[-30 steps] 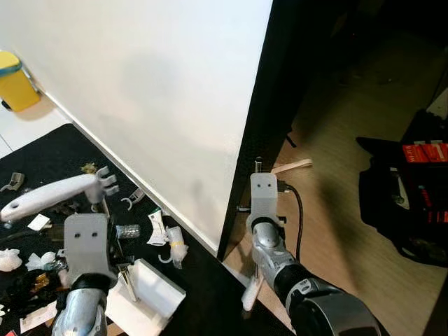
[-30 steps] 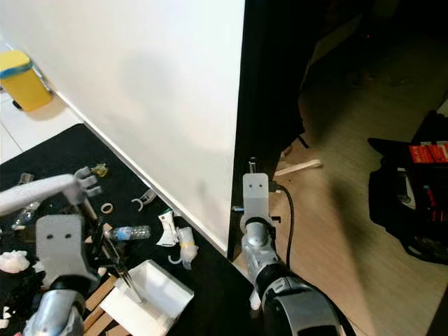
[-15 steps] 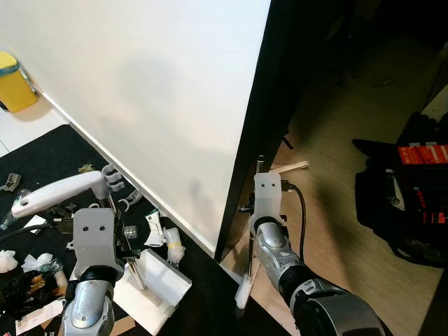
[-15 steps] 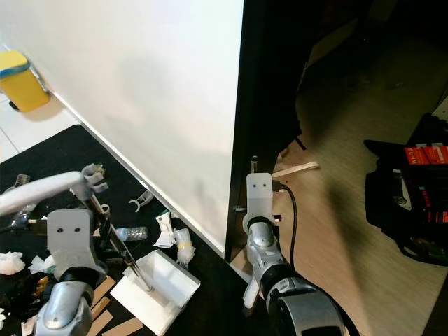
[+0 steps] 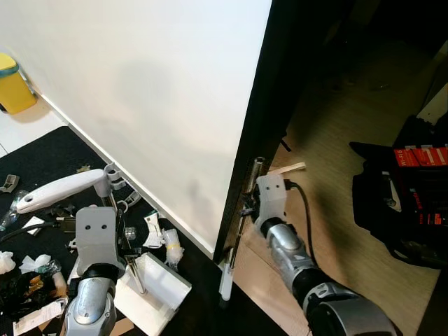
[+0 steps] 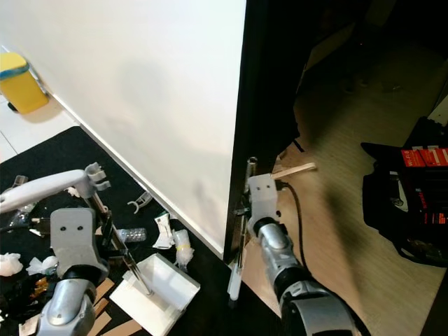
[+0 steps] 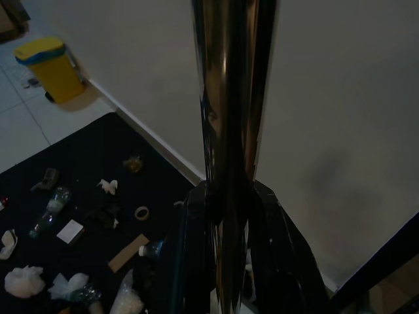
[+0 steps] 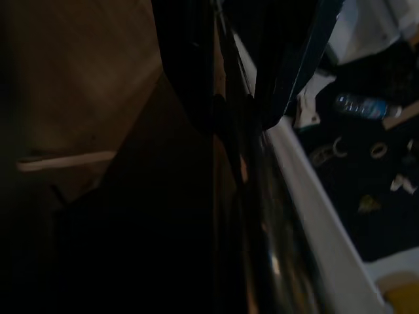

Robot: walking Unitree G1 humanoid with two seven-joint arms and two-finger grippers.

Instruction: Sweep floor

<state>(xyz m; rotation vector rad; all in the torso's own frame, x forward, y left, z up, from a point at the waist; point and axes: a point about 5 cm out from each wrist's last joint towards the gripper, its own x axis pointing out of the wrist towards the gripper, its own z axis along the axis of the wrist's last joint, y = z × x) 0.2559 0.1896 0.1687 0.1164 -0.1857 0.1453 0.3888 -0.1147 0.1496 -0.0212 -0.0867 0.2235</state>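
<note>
The left gripper (image 7: 226,261) clamps its fingers (image 7: 190,255) around the metal handle of a white dustpan (image 6: 155,292) resting on the black mat (image 5: 42,150) amid scattered litter. The right gripper (image 5: 245,203) grips a broom pole (image 6: 241,231), tilted beside the white wall (image 5: 154,98), above the wooden floor (image 5: 329,189).

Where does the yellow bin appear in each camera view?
Left eye view: yellow bin at the far left edge, at the foot of the white wall.
Right eye view: bin at the upper left, same spot.
Left wrist view: bin beyond the black mat, past the dustpan pole clamped by the left gripper.
Right wrist view: yellowish patch, probably the bin, past the broom pole in the right gripper.
Shared landmark: the white wall.
</note>
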